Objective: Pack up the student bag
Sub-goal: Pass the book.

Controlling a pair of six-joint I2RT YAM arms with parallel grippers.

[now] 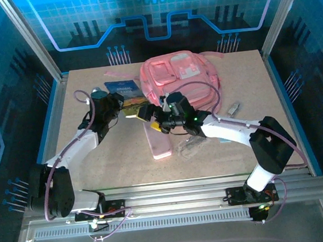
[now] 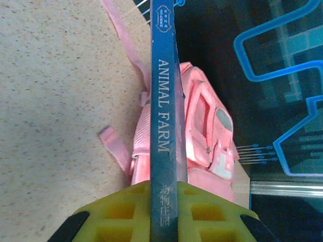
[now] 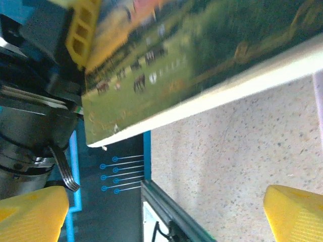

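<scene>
The student bag (image 1: 177, 76) is a pink backpack lying flat at the back middle of the table, front pockets up; in the left wrist view the bag (image 2: 204, 126) sits behind the book. My left gripper (image 1: 117, 105) (image 2: 169, 201) is shut on a blue-spined book (image 1: 125, 96) (image 2: 164, 101) titled Animal Farm, held edge-on just left of the bag. My right gripper (image 1: 149, 114) (image 3: 166, 212) stands open right beside the book's lower corner, with nothing between its yellow fingers. The book's landscape cover (image 3: 192, 55) hangs above them.
A flat pink pencil case (image 1: 158, 141) lies in front of the bag, under the right arm. Beside it is a clear plastic item (image 1: 190, 145). A small pale object (image 1: 233, 109) lies right of the bag. Thin pink straps (image 1: 214, 95) trail off the bag.
</scene>
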